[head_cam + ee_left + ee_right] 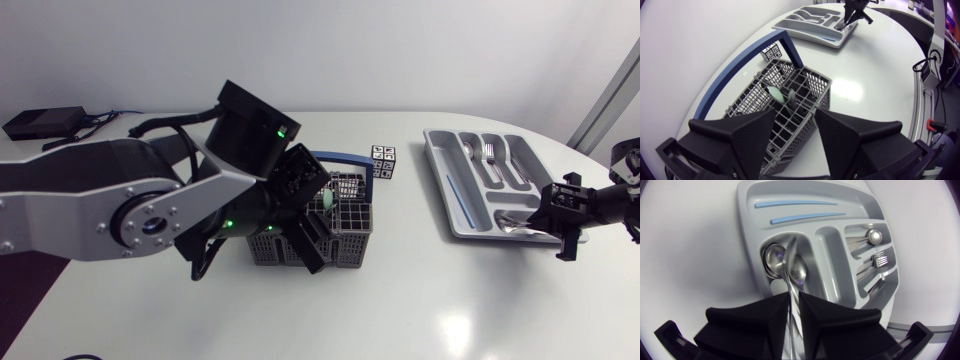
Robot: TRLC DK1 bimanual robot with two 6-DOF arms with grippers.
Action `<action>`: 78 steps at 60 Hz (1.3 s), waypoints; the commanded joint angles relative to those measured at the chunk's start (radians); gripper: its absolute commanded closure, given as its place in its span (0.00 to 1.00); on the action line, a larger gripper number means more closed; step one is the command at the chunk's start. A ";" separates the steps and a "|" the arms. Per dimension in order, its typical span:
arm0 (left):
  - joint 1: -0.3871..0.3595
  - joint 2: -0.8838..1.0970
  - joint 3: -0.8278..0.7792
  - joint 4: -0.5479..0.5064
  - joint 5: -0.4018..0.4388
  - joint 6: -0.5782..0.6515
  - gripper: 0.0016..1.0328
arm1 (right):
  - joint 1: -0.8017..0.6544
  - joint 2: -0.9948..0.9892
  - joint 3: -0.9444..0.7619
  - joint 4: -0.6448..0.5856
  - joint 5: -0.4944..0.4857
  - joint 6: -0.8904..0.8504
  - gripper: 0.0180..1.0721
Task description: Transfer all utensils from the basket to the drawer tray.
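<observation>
The drawer tray (pixel 747 240) is smooth, pale grey moulded plastic with rounded, scooped compartments. Two thin blue strips (pixel 790 204) run along its long outer slot. The right pincer (pixel 794 305), two matte black wedges, is pressed together on the slim handle of a polished steel spoon (pixel 797 272). The spoon's bowl hangs tilted over the tray's end compartment, the one nearest that arm. A second shiny spoon (pixel 771 257) lies in that same compartment, beside the held one. In the narrow slots alongside sits more steel cutlery, among it a fork (pixel 880 260).

Well apart from the tray, on the left arm's side, stands the basket (pixel 810 85). It is a grey plastic lattice of square cells with a flat blue handle (pixel 740 75) arching over it. A utensil with a pale green, rounded handle (pixel 774 93) stands in one of its cells, and a duller handle stands just beside it. The left pincer (pixel 795 120) hovers above the basket, spread wide, with the lattice showing between its fingers. I cannot tell whether they touch it.

Between tray and basket, nearer the basket, rests a small cube (pixel 383 160) printed with black-and-white squares.

The table (pixel 420 300) is white, glossy and round-edged, and it shows soft glare spots.
</observation>
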 commanded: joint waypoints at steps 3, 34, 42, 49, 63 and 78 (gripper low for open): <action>-0.030 0.028 -0.046 0.053 -0.045 0.041 0.45 | 0.006 -0.006 -0.001 0.024 0.012 0.010 0.35; -0.056 0.084 -0.223 0.472 -0.146 0.147 0.50 | 0.080 -0.265 -0.184 0.030 -0.031 0.210 0.18; -0.056 0.117 -0.227 0.515 -0.155 0.147 0.55 | 0.129 -0.339 -0.251 0.051 -0.032 0.261 0.18; -0.056 0.135 -0.221 0.539 -0.161 0.145 0.56 | 0.166 -0.392 -0.277 0.051 -0.032 0.313 0.18; -0.061 0.187 -0.198 0.578 -0.196 0.147 0.65 | 0.222 -0.484 -0.330 0.051 -0.032 0.385 0.16; -0.086 0.202 -0.174 0.594 -0.206 0.140 0.78 | 0.278 -0.550 -0.411 0.068 -0.040 0.409 0.16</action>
